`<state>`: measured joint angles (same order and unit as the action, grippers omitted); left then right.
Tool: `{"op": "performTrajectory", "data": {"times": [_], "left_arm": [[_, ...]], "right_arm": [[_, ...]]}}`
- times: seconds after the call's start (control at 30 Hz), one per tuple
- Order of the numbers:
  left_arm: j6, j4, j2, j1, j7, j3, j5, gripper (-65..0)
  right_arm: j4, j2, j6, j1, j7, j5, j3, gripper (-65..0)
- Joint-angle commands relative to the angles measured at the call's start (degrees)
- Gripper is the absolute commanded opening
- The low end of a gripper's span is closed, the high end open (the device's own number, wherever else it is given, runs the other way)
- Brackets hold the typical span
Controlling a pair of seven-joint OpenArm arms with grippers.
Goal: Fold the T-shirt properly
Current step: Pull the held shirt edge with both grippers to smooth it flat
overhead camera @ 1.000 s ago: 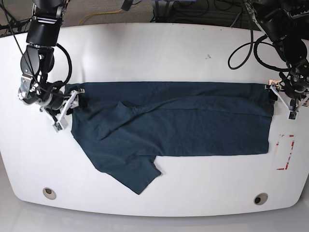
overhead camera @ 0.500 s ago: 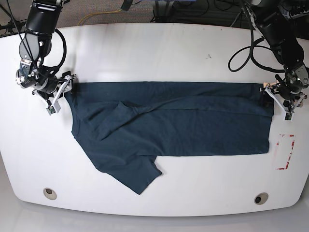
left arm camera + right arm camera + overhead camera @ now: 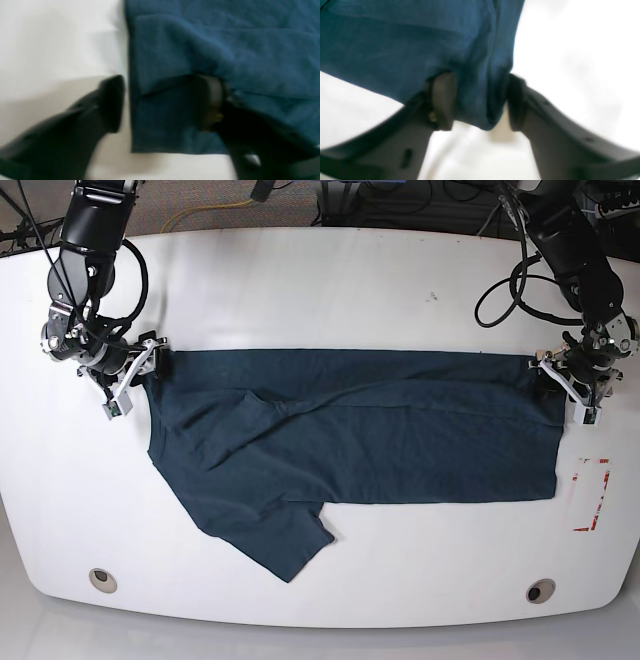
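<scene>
**A:** Where do we stand with the plain dark navy-teal cloth T-shirt (image 3: pixel 350 435)?

**B:** It lies spread lengthwise across the middle of the white rounded worktop (image 3: pixel 320 290), its far long edge folded over into a band and one short sleeve (image 3: pixel 285 545) splayed toward the near edge. We judge we are at the grasping step of a fold: both tools are at the far corners, one at each end.

**A:** And the tools themselves?

**B:** In the wrist view our left tool (image 3: pixel 160 102) has its jaws apart. One finger (image 3: pixel 208 100) is tucked under the folded flap, the other (image 3: pixel 111 102) sits on bare worktop just beside the shirt's edge. Nothing is pinched there. Our right tool (image 3: pixel 480 102) straddles a bunched corner of the cloth, a finger on either side; a gap shows beside one finger, so we read it as not clamped.

**A:** What does the next move call for?

**B:** Closing both sets of jaws firmly on all cloth layers, then lifting the far edge evenly and carrying it toward the near edge. If one side grips less than the other, the fold may skew.

**A:** The arms' pose?

**B:** Both reach down from the far side of the worktop, wrists low, tools near the surface at opposite ends.
</scene>
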<state>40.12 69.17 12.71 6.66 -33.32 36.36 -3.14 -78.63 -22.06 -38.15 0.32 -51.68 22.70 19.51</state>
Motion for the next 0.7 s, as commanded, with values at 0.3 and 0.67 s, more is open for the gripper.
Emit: {"op": "performTrajectory", "data": {"times": [0.3, 0.67], "left_arm": [[-0.1, 1.5, 1.1, -4.9, -1.4, 0.3, -1.6, -65.0], [-0.1, 16.1, 0.9, -18.5, -1.4, 0.1, -1.2, -65.0]], "right_arm": [[-3.8, -0.8, -0.2, -2.6, -1.0, 0.1, 1.4, -65.0], [-16.3, 0.7, -0.2, -14.3, -7.3, 0.1, 11.1, -65.0]]}}
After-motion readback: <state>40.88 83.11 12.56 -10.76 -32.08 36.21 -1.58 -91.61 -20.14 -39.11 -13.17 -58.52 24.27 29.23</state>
